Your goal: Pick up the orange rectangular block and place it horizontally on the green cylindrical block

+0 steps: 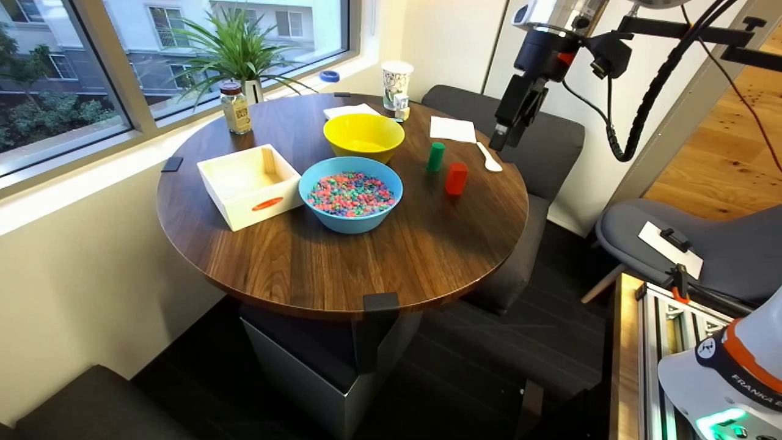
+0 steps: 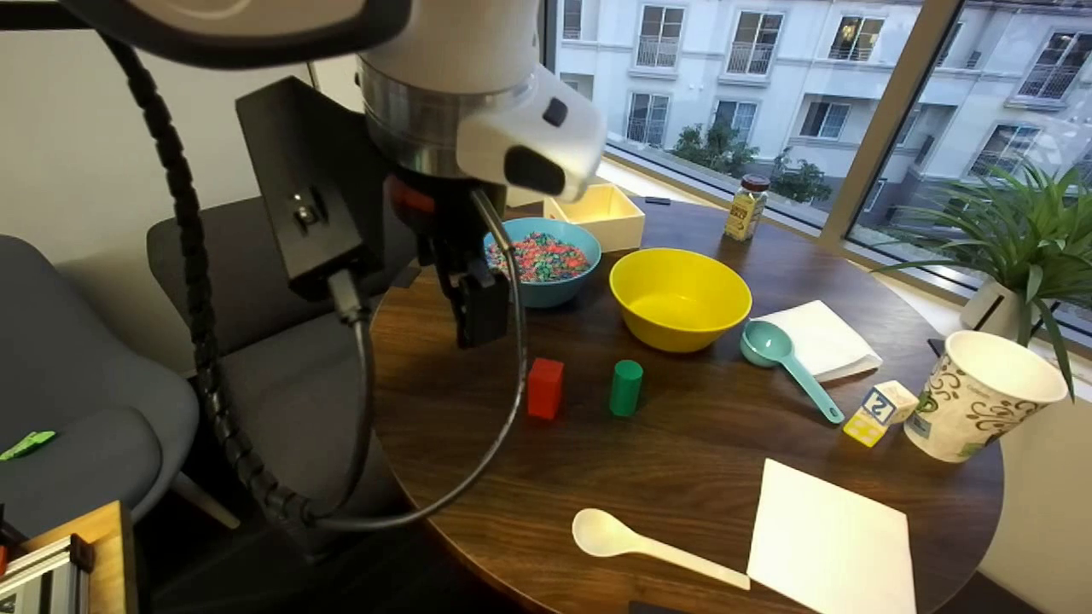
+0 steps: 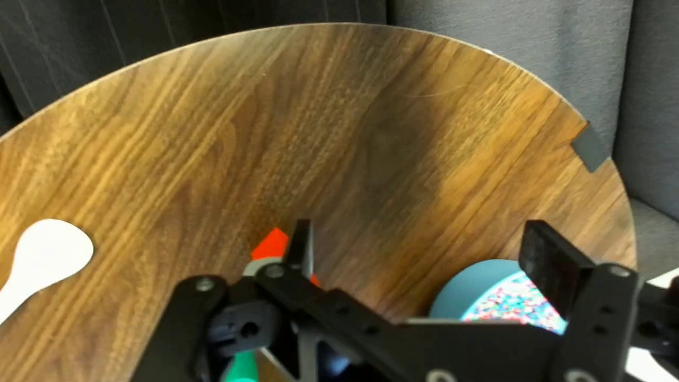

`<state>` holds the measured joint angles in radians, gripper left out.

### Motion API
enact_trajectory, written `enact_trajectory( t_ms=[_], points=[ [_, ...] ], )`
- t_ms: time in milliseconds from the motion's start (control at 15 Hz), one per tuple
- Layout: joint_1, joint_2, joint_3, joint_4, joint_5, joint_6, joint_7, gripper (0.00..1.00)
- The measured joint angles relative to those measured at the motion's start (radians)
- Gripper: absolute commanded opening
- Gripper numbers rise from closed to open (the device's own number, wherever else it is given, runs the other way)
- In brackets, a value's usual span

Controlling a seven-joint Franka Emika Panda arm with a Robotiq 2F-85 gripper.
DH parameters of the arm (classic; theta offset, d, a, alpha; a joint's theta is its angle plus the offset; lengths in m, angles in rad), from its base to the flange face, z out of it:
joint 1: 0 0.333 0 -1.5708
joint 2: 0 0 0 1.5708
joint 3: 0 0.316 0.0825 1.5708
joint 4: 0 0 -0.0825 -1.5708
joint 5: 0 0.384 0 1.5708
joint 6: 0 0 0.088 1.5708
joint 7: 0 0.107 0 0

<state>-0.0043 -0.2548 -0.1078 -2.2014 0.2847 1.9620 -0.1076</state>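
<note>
Your hand (image 3: pixel 420 232) hangs above counter (image 3: pixel 254 132), jaws parted wide. In exterior view, orange block (image 2: pixel 544 389) stands upright on counter, nine o'clock from green cylinder (image 2: pixel 626 389), also upright; near, gap between. Blue bowl (image 2: pixel 554 295) at twelve o'clock from orange block. In your wrist view, hand partly hides both.

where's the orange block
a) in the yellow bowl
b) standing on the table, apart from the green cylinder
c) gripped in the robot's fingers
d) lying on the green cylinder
b: in an exterior view the orange block stands upright on the table, with tabletop showing between it and the green cylinder.
</note>
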Motion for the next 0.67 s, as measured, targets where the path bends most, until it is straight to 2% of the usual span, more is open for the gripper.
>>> enact_trajectory(
  t_ms=[200,400,667],
  points=[
    [-0.038,0.066,0.0,0.018,-0.009,-0.016,0.1,1.0],
    [-0.062,0.133,-0.003,0.057,-0.008,-0.084,0.198,1.0],
    [-0.066,0.144,-0.002,0.064,-0.008,-0.086,0.2,1.0]
  ],
)
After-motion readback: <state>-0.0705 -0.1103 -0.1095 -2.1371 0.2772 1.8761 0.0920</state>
